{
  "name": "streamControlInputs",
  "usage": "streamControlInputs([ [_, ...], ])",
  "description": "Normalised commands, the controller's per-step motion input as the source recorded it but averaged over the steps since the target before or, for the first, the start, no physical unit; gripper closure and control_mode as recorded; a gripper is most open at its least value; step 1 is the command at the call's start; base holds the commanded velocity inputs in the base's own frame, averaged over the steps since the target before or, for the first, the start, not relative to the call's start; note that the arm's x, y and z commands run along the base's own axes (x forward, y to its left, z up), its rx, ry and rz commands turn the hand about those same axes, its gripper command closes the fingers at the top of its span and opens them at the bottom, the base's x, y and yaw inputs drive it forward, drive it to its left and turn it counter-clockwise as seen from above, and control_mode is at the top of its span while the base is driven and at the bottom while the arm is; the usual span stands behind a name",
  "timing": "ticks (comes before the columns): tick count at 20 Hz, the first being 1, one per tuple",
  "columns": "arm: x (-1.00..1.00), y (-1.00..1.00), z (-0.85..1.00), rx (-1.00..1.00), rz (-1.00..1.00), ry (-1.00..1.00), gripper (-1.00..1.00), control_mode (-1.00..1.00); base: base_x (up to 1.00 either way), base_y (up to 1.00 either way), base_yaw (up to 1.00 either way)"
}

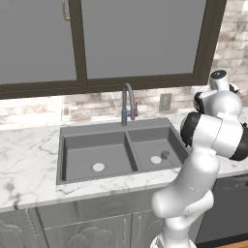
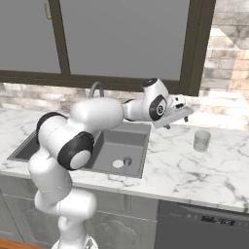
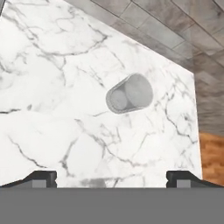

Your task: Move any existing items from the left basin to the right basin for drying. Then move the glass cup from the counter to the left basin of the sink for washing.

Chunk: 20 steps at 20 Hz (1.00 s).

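The glass cup [image 2: 201,140] is being seen upright on the counter [image 2: 194,170], at 4 o'clock from the gripper [image 2: 171,124], clear of it.

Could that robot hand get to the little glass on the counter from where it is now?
Probably yes. The glass cup stands upright on bare counter, right of the sink, with nothing around it. The gripper hovers nearby, open, looking down at it.

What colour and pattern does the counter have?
The counter is white marble with grey veins; the hand view shows it best.
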Motion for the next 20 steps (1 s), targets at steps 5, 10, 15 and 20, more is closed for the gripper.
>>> streamControlInputs([
  [5, 0.31, -0.45, -0.14, 0.09, 0.00, 0.00, -1.00, -1.00, 0.00, 0.00, 0.00],
  [10, 0.21, -0.28, -0.42, 0.11, 0.00, 0.00, -1.00, -1.00, 0.00, 0.00, 0.00],
  [15, 0.04, -0.17, -0.34, 0.08, 0.00, 0.00, -1.00, -1.00, 0.00, 0.00, 0.00],
  [20, 0.07, -0.01, -0.33, 0.01, 0.00, 0.00, -1.00, -1.00, 0.00, 0.00, 0.00],
])
